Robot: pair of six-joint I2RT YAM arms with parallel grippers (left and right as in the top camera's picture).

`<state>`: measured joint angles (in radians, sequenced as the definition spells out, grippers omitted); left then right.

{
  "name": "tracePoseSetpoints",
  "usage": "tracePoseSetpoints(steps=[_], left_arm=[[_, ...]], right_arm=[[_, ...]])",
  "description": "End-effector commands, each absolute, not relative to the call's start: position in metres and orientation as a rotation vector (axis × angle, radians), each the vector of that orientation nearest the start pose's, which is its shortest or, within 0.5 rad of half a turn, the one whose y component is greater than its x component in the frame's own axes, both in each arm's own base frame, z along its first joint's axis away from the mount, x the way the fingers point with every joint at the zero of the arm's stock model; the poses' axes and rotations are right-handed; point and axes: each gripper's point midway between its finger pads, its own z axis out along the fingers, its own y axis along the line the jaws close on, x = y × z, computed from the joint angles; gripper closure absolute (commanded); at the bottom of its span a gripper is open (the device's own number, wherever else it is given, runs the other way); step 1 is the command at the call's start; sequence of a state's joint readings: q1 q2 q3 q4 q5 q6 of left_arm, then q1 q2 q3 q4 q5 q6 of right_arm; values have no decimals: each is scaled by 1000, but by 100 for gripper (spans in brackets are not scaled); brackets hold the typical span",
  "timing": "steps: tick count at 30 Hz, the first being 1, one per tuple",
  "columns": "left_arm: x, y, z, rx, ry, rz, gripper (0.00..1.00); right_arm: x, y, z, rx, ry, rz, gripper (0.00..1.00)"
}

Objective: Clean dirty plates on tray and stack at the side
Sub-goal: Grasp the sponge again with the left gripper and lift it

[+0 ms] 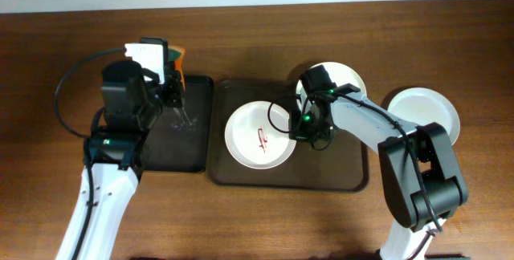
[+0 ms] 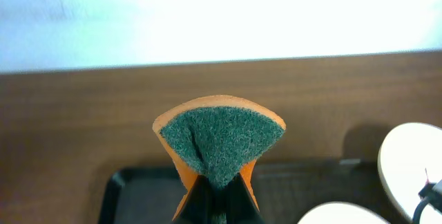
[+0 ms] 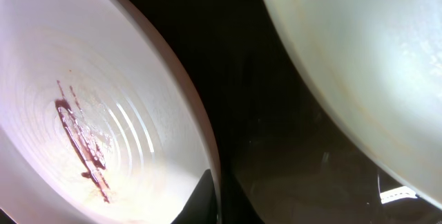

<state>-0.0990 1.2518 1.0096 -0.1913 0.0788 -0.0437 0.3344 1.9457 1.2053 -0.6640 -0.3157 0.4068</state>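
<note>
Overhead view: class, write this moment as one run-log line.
left gripper shut on sponge | right gripper shut on smeared plate rim, plate on tray | second plate at tray's far edge | third plate off tray, right, plain

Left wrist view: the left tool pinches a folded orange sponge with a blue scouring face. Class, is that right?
Not quite. The left wrist view shows the sponge with a green scouring face, not a blue one. The rest holds: it is orange, folded and pinched in the left tool.
</note>
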Motion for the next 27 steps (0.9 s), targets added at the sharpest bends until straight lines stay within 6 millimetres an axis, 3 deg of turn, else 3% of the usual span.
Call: tracePoseSetpoints(steps=[1,15,27], left_arm=[[402,-52,290,126,1917,-155,100],[391,-51,324,125,1812,-156,100],[390,-52,330,126,1794,-157,100]], right_arm=[[331,166,-6,61,3086,476,96],[331,166,-6,61,3086,476,96],[331,166,-6,61,3086,476,96]])
